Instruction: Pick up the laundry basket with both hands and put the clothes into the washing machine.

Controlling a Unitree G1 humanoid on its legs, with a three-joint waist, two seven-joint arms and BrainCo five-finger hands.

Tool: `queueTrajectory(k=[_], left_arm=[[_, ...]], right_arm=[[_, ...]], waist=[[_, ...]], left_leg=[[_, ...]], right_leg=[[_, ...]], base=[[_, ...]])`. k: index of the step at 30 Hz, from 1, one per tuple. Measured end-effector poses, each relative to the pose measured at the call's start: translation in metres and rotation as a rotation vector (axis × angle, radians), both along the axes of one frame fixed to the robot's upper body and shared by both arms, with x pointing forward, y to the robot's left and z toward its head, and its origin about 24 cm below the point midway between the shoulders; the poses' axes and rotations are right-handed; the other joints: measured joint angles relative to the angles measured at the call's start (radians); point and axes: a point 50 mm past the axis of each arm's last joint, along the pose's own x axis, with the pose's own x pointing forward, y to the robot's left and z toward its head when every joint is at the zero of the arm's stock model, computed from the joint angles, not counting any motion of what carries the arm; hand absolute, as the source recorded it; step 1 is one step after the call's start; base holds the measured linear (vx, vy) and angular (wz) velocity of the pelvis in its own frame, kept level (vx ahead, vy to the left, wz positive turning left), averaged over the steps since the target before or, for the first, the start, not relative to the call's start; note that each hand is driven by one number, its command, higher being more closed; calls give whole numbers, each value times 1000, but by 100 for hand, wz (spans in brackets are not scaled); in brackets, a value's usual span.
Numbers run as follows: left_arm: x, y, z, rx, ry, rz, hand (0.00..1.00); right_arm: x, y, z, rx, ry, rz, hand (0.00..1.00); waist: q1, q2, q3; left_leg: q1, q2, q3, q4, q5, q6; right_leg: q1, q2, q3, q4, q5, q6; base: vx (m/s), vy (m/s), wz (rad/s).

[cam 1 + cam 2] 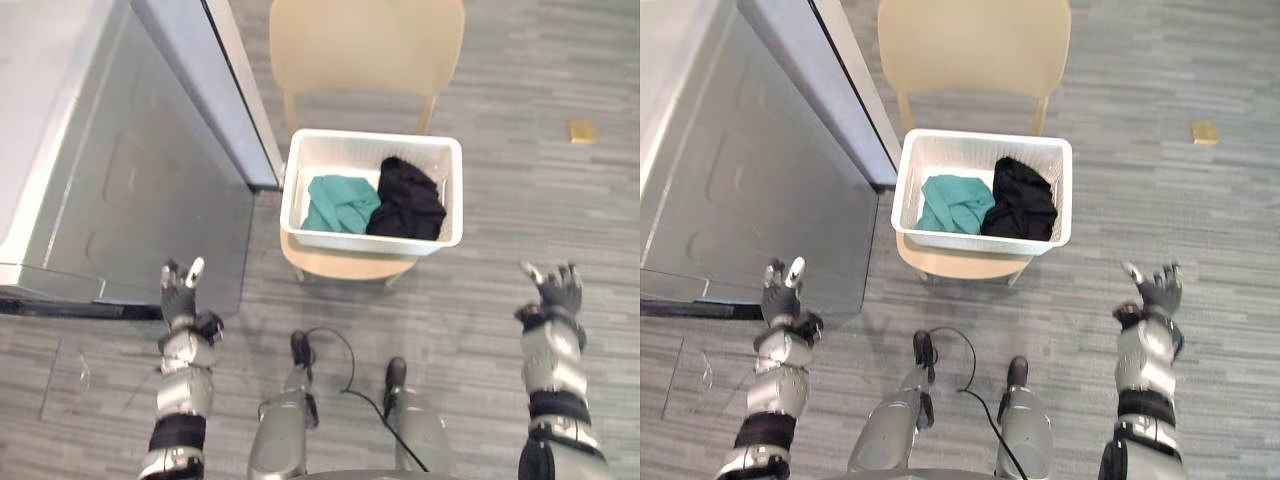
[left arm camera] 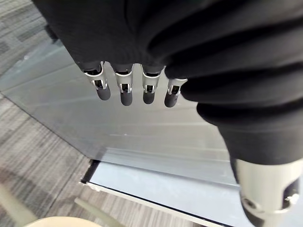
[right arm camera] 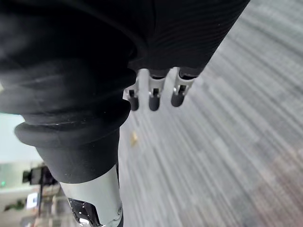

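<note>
A white laundry basket (image 1: 300, 190) stands on the seat of a beige chair (image 1: 365, 45) straight ahead. In it lie a teal garment (image 1: 340, 203) and a black garment (image 1: 408, 200). The washing machine (image 1: 120, 150) is at the left, grey and boxy. My left hand (image 1: 180, 295) is raised low at the left in front of the machine, fingers straight, holding nothing. My right hand (image 1: 552, 290) is raised at the far right over the floor, also open and empty. Both hands are well short of the basket, one on each side.
Grey plank floor (image 1: 480, 320) lies between my hands and the chair. A small tan object (image 1: 582, 130) lies on the floor at the far right. The machine's corner (image 1: 265, 180) comes close to the basket's left side.
</note>
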Motion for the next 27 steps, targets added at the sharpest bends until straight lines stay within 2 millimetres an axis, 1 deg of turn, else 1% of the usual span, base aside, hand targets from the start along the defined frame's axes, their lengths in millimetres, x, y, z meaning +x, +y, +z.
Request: queueTrajectory(k=[1, 2, 3, 4, 5, 6, 7, 9, 10, 11, 12, 14, 15, 16, 18, 21, 22, 25, 27], left_arm=[[-16, -4, -21, -24, 84, -2, 0], [-26, -9, -37, -51, 152, -8, 0], [-42, -18, -58, -104, 244, -11, 0], [-49, -23, -68, -131, 285, -16, 0], [-65, -35, -85, -182, 369, -19, 0], [-82, -46, -101, -230, 453, -19, 0], [-91, -51, -109, -249, 496, -16, 0], [-129, -65, -133, -305, 678, -15, 0], [-132, -63, -135, -313, 689, 4, 0], [-138, -60, -138, -322, 715, 12, 0], [-151, -59, -144, -333, 776, 17, 0], [-165, -58, -149, -344, 838, 10, 0], [-175, -58, -152, -345, 885, -4, 0], [-182, -57, -154, -368, 900, 14, 0], [-189, -51, -154, -347, 927, 12, 0], [-192, -48, -154, -324, 946, -4, 0], [-192, -47, -154, -323, 947, -6, 0], [-192, -46, -154, -319, 945, -24, 0], [-188, -45, -153, -303, 938, -44, 0]], right_arm=[[-18, 3, -16, 2, 60, -12, 0], [-32, 6, -26, 0, 106, -12, 0], [-47, 12, -40, 4, 167, -8, 0], [-53, 15, -46, 8, 196, -6, 0], [-65, 24, -57, 33, 235, 0, 0], [-75, 34, -68, 54, 275, 22, 0], [-81, 39, -75, 66, 302, 33, 0], [-106, 63, -108, 187, 430, 56, 0], [-114, 69, -117, 221, 470, 60, 0], [-127, 77, -130, 272, 540, 63, 0], [-145, 90, -147, 352, 638, 78, 0], [-161, 99, -157, 409, 720, 102, 0], [-171, 105, -162, 442, 770, 125, 0], [-176, 105, -164, 452, 791, 136, 0], [-177, 100, -164, 427, 823, 164, 0], [-171, 96, -163, 399, 835, 192, 0], [-169, 97, -162, 398, 833, 198, 0], [-174, 105, -166, 402, 873, 265, 0], [-169, 108, -166, 390, 872, 294, 0]], waist=[[-2, 1, -30], [-2, 2, -57], [-2, 1, -82], [-2, 1, -92], [-2, 1, -112], [0, 0, -130], [0, 0, -139], [0, -1, -185], [0, -1, -196], [2, 1, -205], [2, -1, -210], [1, 8, -219], [0, 8, -220], [0, 7, -219], [1, 0, -223], [1, -4, -230], [1, -4, -230], [1, -6, -228], [1, -5, -227]], left_leg=[[18, 0, 1, 0, -7, -2], [31, 1, 3, 0, -17, -7], [57, 2, 8, -1, -28, -2], [70, 2, 9, -1, -32, 0], [95, 2, 14, -1, -50, -11], [121, 3, 24, -3, -60, -6], [133, 3, 31, -5, -66, -8], [167, 3, 34, -8, -79, -10], [171, 3, 32, -8, -81, -9], [185, 4, 31, -8, -83, -9], [208, 1, 30, -8, -89, -8], [231, -1, 30, -9, -98, -13], [254, -3, 26, -8, -99, -13], [280, -6, 19, -8, -100, -11], [308, -7, 5, -9, -101, -12], [303, 0, -9, -9, -102, -13], [298, 1, -18, -9, -102, -13], [269, 2, -65, -8, -96, -17], [222, 0, -117, -8, -76, -16]], right_leg=[[25, 1, -1, -18, 0, 2], [43, 3, -1, -35, 2, 7], [74, 7, -1, -59, 1, 12], [91, 8, -1, -70, 0, 12], [125, 8, -4, -86, 0, 12], [154, 8, -5, -99, 0, 12], [168, 8, -6, -106, 0, 12], [213, 9, -10, -128, 0, 13], [221, 10, -15, -133, -1, 13], [239, 11, -18, -142, -1, 13], [269, 11, -21, -153, -3, 16], [296, 10, -22, -163, -4, 17], [323, 11, -23, -173, 0, 23], [354, 12, -27, -174, 4, 20], [388, 14, -37, -176, -4, 21], [391, 23, -51, -176, -13, 20], [391, 26, -57, -179, -14, 19], [403, 39, -106, -198, -15, 12], [395, 51, -161, -206, -18, 7]], base=[[82, -25, -1], [95, -22, -4], [79, -16, -5], [95, -12, -2], [78, -3, 0], [75, 0, 0], [65, 0, -3], [79, -6, 2], [95, -9, 9], [74, -7, 10], [83, -6, 7], [71, -5, 2], [95, -27, 5], [79, -28, 10], [34, -36, 16], [-18, -34, 13], [-36, -34, 28], [-39, -43, 47], [-34, -45, 68]])
